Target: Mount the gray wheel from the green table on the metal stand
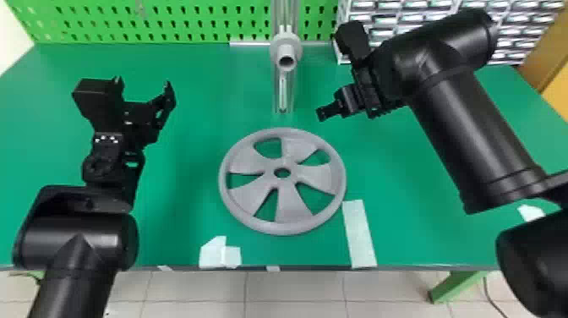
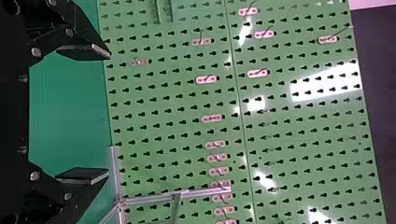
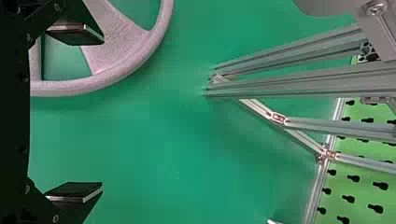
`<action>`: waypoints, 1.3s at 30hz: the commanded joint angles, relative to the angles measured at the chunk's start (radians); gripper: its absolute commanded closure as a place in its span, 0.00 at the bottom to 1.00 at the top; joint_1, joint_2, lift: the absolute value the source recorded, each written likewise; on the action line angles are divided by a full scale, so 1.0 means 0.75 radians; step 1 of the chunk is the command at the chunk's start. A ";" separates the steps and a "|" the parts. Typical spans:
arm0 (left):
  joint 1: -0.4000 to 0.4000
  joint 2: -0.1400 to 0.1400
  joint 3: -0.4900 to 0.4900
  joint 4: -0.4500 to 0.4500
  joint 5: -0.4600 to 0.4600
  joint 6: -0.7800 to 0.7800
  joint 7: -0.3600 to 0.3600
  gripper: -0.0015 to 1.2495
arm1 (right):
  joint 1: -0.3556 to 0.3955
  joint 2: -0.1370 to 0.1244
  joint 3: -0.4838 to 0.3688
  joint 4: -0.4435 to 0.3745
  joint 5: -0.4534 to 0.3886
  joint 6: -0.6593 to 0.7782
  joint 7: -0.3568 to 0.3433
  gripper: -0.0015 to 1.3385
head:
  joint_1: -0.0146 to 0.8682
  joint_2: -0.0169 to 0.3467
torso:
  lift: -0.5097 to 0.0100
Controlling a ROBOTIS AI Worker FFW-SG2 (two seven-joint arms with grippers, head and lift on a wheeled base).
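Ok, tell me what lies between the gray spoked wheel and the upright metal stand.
Just a bare strip of green tabletop between wheel and stand, in the head view.

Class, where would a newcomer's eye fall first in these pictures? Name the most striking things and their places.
Probably on the gray wheel, lying flat on the green table. Next comes the metal stand behind it, its gray hub facing the robot. Then the black left tool and right tool, both open, to either side.
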 commanded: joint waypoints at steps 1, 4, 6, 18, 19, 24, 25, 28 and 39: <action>-0.002 0.000 -0.005 0.000 -0.002 0.000 0.000 0.30 | -0.009 0.007 0.009 0.035 0.025 -0.020 0.021 0.14 | 1.00 0.19 | 0.79; -0.002 0.000 -0.005 0.000 -0.002 0.000 0.000 0.30 | -0.016 0.013 0.005 0.055 0.029 -0.038 0.029 0.14 | 1.00 0.19 | 0.79; -0.002 0.000 -0.005 0.000 -0.002 0.000 0.000 0.30 | -0.016 0.019 -0.001 0.063 0.029 -0.053 0.033 0.14 | 1.00 0.19 | 0.79; 0.000 0.000 -0.001 -0.002 -0.002 0.000 0.000 0.30 | 0.001 0.042 0.015 0.043 0.003 -0.057 0.033 0.14 | 1.00 0.19 | 0.79; 0.000 0.000 -0.001 -0.002 -0.002 0.000 0.000 0.30 | 0.003 0.044 0.019 0.041 -0.001 -0.055 0.033 0.14 | 1.00 0.19 | 0.79; -0.002 0.000 -0.001 -0.002 -0.002 0.000 0.000 0.30 | 0.011 0.048 0.046 0.041 -0.014 -0.057 0.033 0.14 | 1.00 0.19 | 0.79; -0.002 0.000 -0.001 -0.002 -0.002 0.002 0.000 0.30 | 0.013 0.048 0.052 0.041 -0.016 -0.057 0.033 0.14 | 1.00 0.19 | 0.79; -0.002 0.000 -0.001 -0.002 -0.002 0.000 0.000 0.30 | 0.013 0.046 0.064 0.041 -0.020 -0.057 0.033 0.14 | 1.00 0.19 | 0.79; -0.006 0.000 -0.005 -0.002 -0.004 0.002 0.000 0.30 | 0.029 0.040 0.069 0.051 -0.009 -0.059 0.033 0.14 | 1.00 0.19 | 0.79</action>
